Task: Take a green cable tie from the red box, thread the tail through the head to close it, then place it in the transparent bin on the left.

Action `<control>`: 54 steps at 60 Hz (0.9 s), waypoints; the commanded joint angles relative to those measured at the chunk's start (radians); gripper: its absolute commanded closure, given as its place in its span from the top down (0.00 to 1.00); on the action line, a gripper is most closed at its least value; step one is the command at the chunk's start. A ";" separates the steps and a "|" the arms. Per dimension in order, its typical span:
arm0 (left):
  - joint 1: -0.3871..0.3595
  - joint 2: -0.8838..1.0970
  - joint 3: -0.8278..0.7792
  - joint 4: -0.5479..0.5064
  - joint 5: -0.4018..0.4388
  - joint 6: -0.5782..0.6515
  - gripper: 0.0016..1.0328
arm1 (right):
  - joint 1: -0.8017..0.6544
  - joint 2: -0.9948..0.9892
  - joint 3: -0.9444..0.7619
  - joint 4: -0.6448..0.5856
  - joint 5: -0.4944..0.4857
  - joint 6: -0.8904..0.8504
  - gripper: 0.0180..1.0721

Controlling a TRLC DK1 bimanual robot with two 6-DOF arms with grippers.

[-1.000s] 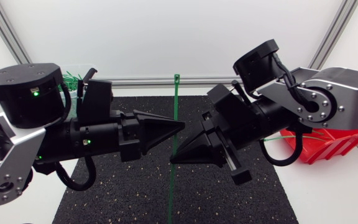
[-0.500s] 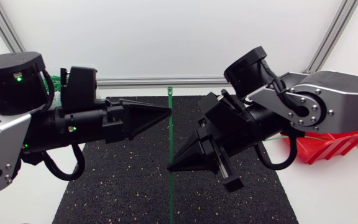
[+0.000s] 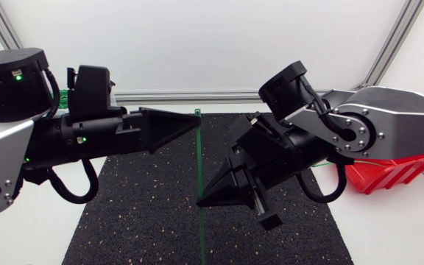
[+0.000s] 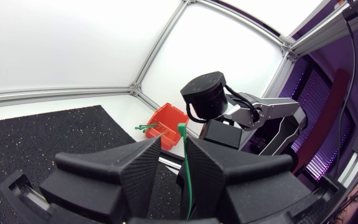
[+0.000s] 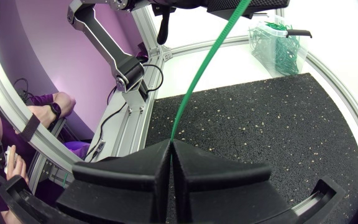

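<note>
A straight green cable tie [image 3: 199,162] stands over the black mat, its head [image 3: 197,112] at the far end. My right gripper [image 3: 201,200] is shut on its lower part; in the right wrist view the tie [image 5: 204,68] rises from between the pressed fingertips [image 5: 171,142]. My left gripper [image 3: 196,121] sits at the head end, fingers slightly apart. In the left wrist view the tie [image 4: 185,168] lies against one finger with a gap to the other, gripper [image 4: 173,140] open. The red box [image 3: 389,173] lies behind my right arm. The transparent bin [image 5: 278,43] holds green ties.
A black speckled mat [image 3: 138,221] covers the middle of the table. The red box [image 4: 166,121] with several green ties shows beyond my left gripper. An aluminium frame rail [image 3: 168,96] runs along the back edge.
Both arms shifted left, carrying the tie with them. My left gripper rose toward the far end, so the tie's head now sits at its tips, and its fingers parted a little.
</note>
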 commanded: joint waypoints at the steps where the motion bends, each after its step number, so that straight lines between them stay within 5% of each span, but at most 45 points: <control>1: -0.007 0.015 0.011 0.000 0.013 -0.021 0.29 | -0.001 0.022 -0.013 0.004 0.007 -0.021 0.05; 27: -0.024 0.026 0.013 -0.031 0.013 -0.021 0.14 | -0.003 0.031 -0.011 0.007 0.018 -0.021 0.05; 54: -0.019 0.016 0.016 -0.051 0.010 -0.021 0.11 | -0.005 0.025 -0.016 0.015 0.030 -0.020 0.05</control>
